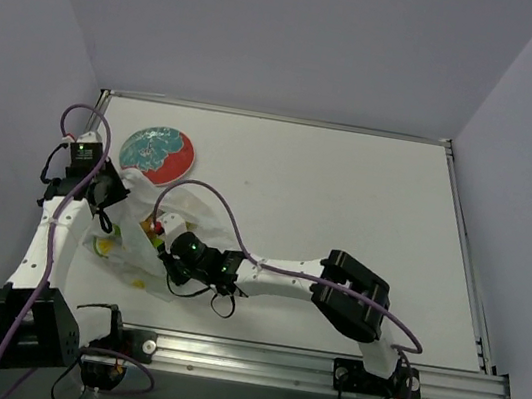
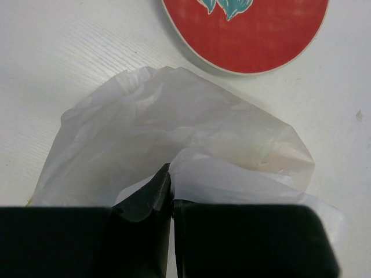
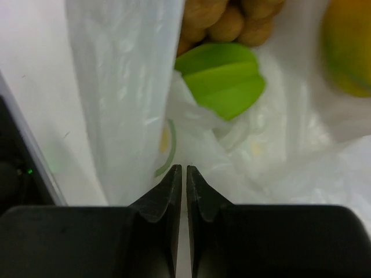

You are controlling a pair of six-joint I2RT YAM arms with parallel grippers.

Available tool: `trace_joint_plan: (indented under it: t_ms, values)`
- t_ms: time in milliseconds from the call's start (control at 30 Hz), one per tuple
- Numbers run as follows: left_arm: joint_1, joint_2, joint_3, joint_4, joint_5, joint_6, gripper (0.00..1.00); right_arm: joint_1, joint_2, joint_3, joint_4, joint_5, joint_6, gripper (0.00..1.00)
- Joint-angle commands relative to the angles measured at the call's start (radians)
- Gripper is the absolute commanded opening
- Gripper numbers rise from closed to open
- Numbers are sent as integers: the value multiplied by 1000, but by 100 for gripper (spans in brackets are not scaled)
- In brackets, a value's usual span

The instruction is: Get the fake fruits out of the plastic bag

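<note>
The plastic bag (image 1: 147,216) lies crumpled at the table's left, mouth toward the right arm. My left gripper (image 1: 108,203) is shut on a fold of its film (image 2: 191,174), lifting that side. My right gripper (image 3: 184,169) is shut on nothing at the bag's opening. Inside, the right wrist view shows orange-brown round berries (image 3: 226,20), a green star fruit and an orange-yellow mango-like piece (image 3: 348,46). A yellow slice with a green rim (image 3: 166,142) shows faintly through the film. From above, fruit colours (image 1: 152,229) show in the bag mouth.
A red-and-teal round plate (image 1: 157,154) lies just beyond the bag, also at the top of the left wrist view (image 2: 249,29). The table's left edge (image 1: 94,132) is close to the left arm. A purple cable (image 1: 224,208) arcs over the right arm.
</note>
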Motion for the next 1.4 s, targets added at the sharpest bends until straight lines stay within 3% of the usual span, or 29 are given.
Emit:
trace_joint_plan:
  t_ms: [0,300,367,400,467,533,667,833,933,1000,1133,1200,1367]
  values:
    - [-2,-74,7,2,-20,-28,2,69,-47,-74,156,-30,55,4]
    - [12,-137,-66,-18,15,-60,2,74,11,-191,260,45,135,2]
    - [12,-160,-74,-28,47,-56,2,75,-35,-200,236,73,112,6]
    - [12,-169,-71,-35,56,-51,2,72,-85,-203,223,85,100,11]
    - [12,-196,-59,-58,72,-28,2,60,-136,-205,184,99,60,35]
    - [12,-224,-57,-71,73,-14,2,43,-198,-194,145,99,45,47]
    - [12,-270,-100,-52,67,-17,2,-6,-248,-143,98,105,43,43]
    - [15,-299,-102,-35,72,-31,2,-40,-156,-38,113,190,84,16]
    - [11,-279,-105,-29,102,-31,2,-59,-71,31,156,179,117,13]
    - [11,-267,-106,-21,119,-34,2,-67,-17,70,163,141,134,15]
    - [20,-256,-98,-15,118,-37,2,-67,6,84,252,87,170,37]
    - [26,-259,-101,-12,118,-42,2,-69,20,84,265,72,195,43]
    - [28,-269,-106,-12,113,-44,2,-69,74,87,330,-17,279,47]
